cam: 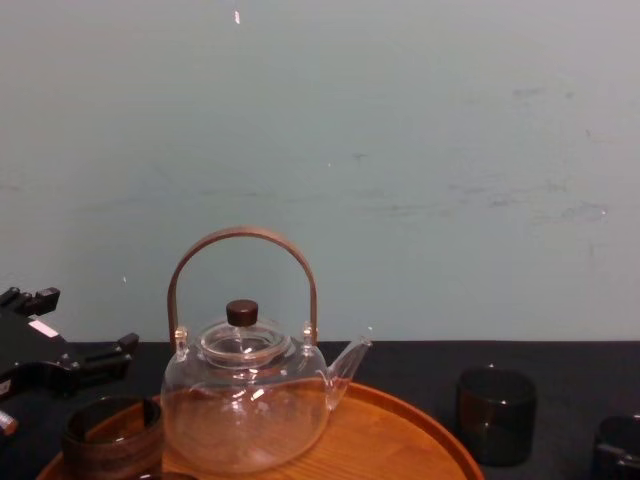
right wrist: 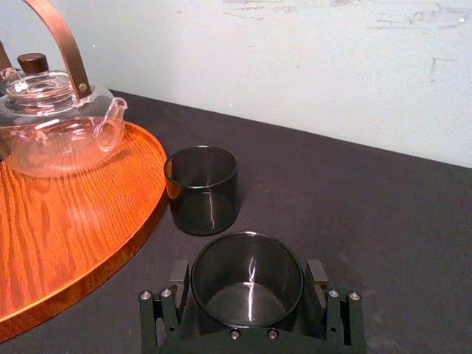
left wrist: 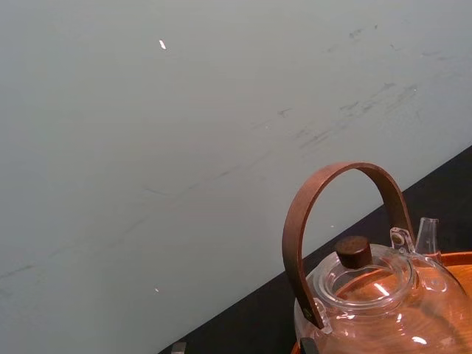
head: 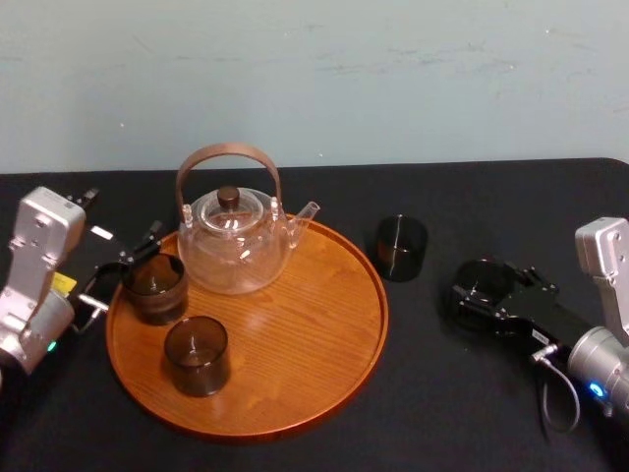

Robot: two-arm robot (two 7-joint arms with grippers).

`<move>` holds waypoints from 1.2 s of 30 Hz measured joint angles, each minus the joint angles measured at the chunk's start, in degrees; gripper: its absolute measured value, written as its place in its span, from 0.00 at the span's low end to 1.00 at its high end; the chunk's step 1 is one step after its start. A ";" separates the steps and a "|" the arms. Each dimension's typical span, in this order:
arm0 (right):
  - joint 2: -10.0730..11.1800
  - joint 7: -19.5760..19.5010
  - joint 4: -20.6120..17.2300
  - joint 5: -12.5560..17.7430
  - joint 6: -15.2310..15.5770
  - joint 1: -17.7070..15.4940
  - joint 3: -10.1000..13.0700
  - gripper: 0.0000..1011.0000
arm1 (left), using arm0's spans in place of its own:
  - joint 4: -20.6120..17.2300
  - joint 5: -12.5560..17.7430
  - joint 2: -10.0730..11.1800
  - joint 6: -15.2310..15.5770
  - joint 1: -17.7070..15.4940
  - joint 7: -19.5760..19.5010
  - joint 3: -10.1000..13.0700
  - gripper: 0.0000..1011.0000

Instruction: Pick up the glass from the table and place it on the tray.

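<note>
- My right hand (right wrist: 247, 279) was open around the glass (head: 483, 279). In the right wrist view its fingers (right wrist: 179, 274) were open on both sides of the dark tumbler, which stood upright with its mouth open to the top.
- The glass sat low at the black worktop (head: 462, 403), well to the right of the tray (head: 295, 334) and apart from it. I could not tell whether its base touched the worktop.
- A second dark glass (head: 400, 248) stood upright on the worktop between the first glass and the tray, just beside the tray's right rim.
- On the tray, the clear teapot (head: 234, 241) with its brown arched handle stood at the far side.
- Two more dark glasses stood on the tray, one at its left edge (head: 154, 287) and one nearer to me (head: 197, 356).
- My left hand (head: 126, 265) hung released at the tray's left rim, its fingers spread just beside the left-edge glass.
</note>
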 joint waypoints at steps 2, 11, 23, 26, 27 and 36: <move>-0.32 0.47 1.05 -0.10 0.08 1.00 -0.34 0.99 | 0.00 0.00 0.00 0.00 0.00 0.00 0.00 0.99; -1.04 1.12 3.22 0.02 0.69 2.61 -0.90 0.99 | 0.00 0.00 0.00 0.00 0.00 0.00 0.00 0.99; -1.15 1.09 3.40 0.25 1.48 2.83 -1.02 0.93 | 0.00 0.00 0.00 0.00 0.00 0.00 0.00 0.99; -1.13 1.08 3.36 0.25 1.38 2.79 -1.00 0.90 | 0.00 0.00 0.00 0.00 0.00 0.00 0.00 0.99; -1.12 1.07 3.34 0.25 1.35 2.78 -0.99 0.90 | 0.00 0.00 0.00 0.00 0.00 0.00 0.00 0.99; -1.08 1.42 3.15 0.84 0.59 2.55 -0.76 0.90 | 0.00 0.00 0.00 0.00 0.00 0.00 0.00 0.99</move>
